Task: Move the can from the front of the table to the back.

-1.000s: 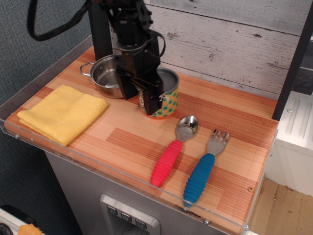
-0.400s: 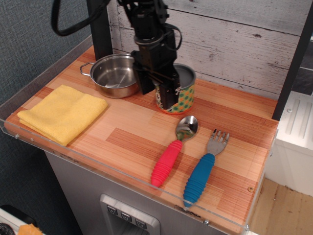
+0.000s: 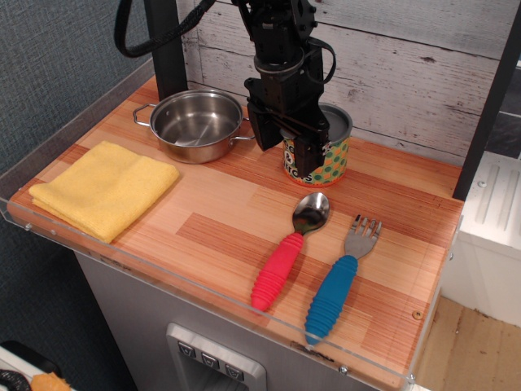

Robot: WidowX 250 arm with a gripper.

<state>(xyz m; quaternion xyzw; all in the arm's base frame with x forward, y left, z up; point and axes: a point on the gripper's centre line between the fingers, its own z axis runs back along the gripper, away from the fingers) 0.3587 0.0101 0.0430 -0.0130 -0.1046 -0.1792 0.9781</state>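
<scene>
The can [image 3: 329,160] has a grey metal top and a yellow label dotted green and orange. It stands upright near the back of the striped wooden table [image 3: 220,220], close to the plank wall. My black gripper [image 3: 295,151] comes down from above and is open at the can's left rim. One finger [image 3: 309,159] covers the front of the label. The can's base sits at or just above the wood; I cannot tell which.
A steel two-handled pot [image 3: 195,124] stands left of the can at the back. A folded yellow cloth [image 3: 104,187] lies at the left front. A red-handled spoon [image 3: 289,248] and a blue-handled fork [image 3: 340,281] lie in front of the can. A clear acrylic rim [image 3: 203,289] edges the table.
My gripper has pushed the can to the right and toward the back wall, away from the pot. The pot, cloth, spoon and fork have not moved.
</scene>
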